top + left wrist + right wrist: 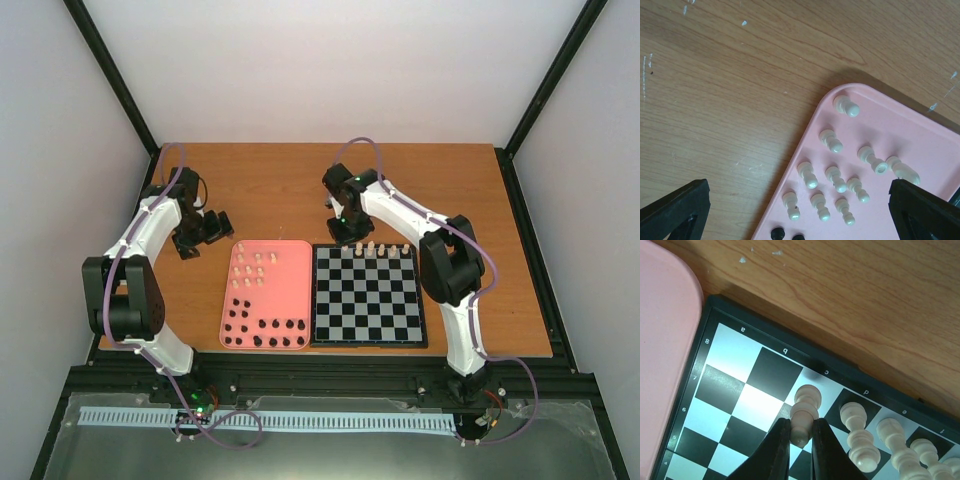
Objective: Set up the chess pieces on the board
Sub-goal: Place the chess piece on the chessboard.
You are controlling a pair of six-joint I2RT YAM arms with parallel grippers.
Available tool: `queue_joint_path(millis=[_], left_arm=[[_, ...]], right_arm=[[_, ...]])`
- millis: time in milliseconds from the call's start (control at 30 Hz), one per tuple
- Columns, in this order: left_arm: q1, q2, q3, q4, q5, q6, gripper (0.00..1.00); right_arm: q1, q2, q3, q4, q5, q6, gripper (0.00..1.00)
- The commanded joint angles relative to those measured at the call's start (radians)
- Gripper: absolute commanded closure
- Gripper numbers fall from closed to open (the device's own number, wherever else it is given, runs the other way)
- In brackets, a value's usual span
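We are filling the far row of the board (774, 371). Our right jaws pinch a cream chess piece (806, 407) there, and next it needs lowering squarely onto its square and releasing. Our left jaws stand spread above the table beside the cream pieces (835, 180) on the pink tray (920, 135).

The chess pieces (858, 432) look glossy, the tray (920, 130) smooth plastic, the table (740, 90) wood-grained.

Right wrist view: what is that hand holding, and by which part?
A cream chess piece, pinched in the right hand by its upper end, its base down at the far row of the board.
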Motion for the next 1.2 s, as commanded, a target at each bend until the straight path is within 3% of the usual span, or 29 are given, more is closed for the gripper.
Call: queue_joint_path(millis=[0, 800, 1167], left_arm=[[-0.003, 0.016, 0.013, 0.005, 0.004, 0.015, 0.0], [-0.003, 0.027, 0.017, 0.005, 0.003, 0.017, 0.0], [-0.003, 0.025, 0.019, 0.004, 0.003, 0.015, 0.0]], right_arm=[[-0.011, -0.015, -0.031, 0.037, -0.008, -0.012, 0.93], [-0.015, 0.022, -0.057, 0.036, -0.005, -0.018, 0.91], [-0.015, 0.02, -0.073, 0.042, -0.022, -0.021, 0.81]])
